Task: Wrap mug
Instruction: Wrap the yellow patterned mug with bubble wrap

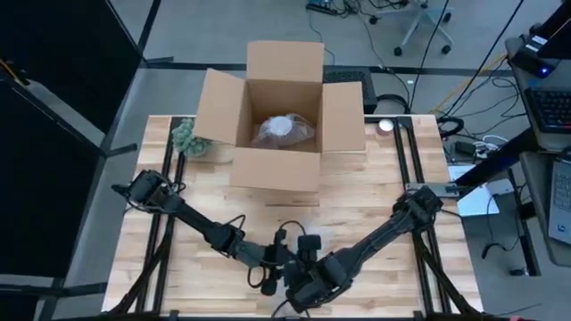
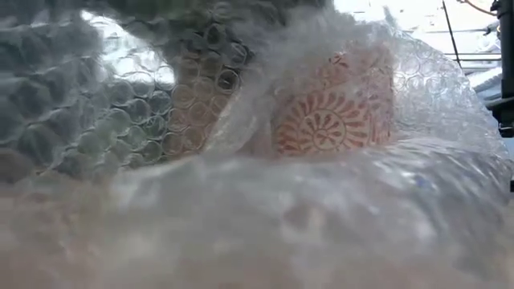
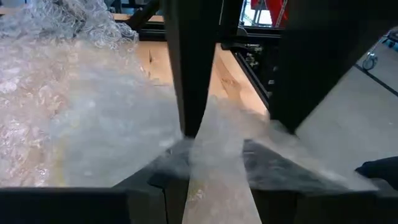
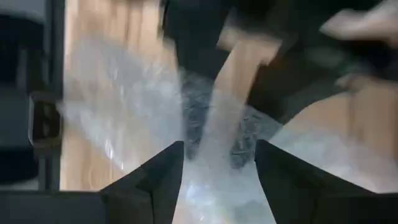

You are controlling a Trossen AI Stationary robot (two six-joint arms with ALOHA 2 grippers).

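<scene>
— What do we have in front of us, starting with the big things?

— We see the wooden table (image 1: 375,192) from above, and at its far side an open cardboard box (image 1: 284,125) with its flaps spread, holding a bundle wrapped in clear plastic (image 1: 284,130). Just beside the box's left flap sits a small green plant (image 1: 185,136).

— And the arms?

— Both reach inward to the near edge of the table, where they meet. The left gripper (image 1: 270,267) and the right gripper (image 1: 308,283) are close together there (so close that, from above, we cannot separate their fingers cleanly).

— Where is the mug?

— We find the mug (image 2: 333,112) in the low view, right before the camera, swathed in bubble wrap (image 2: 120,120); its red-orange patterned side shows through the film. The wrap fills nearly that whole picture.

— Are the grippers holding anything?

— In the left wrist view, the left arm's fingers (image 3: 193,68) are parted, with a sheet of bubble wrap lying under and between them; we cannot say they pinch it. In the right wrist view, the right arm's fingers (image 4: 155,177) also stand apart, with wrap running up through the gap, unclamped as far as we can see.
</scene>
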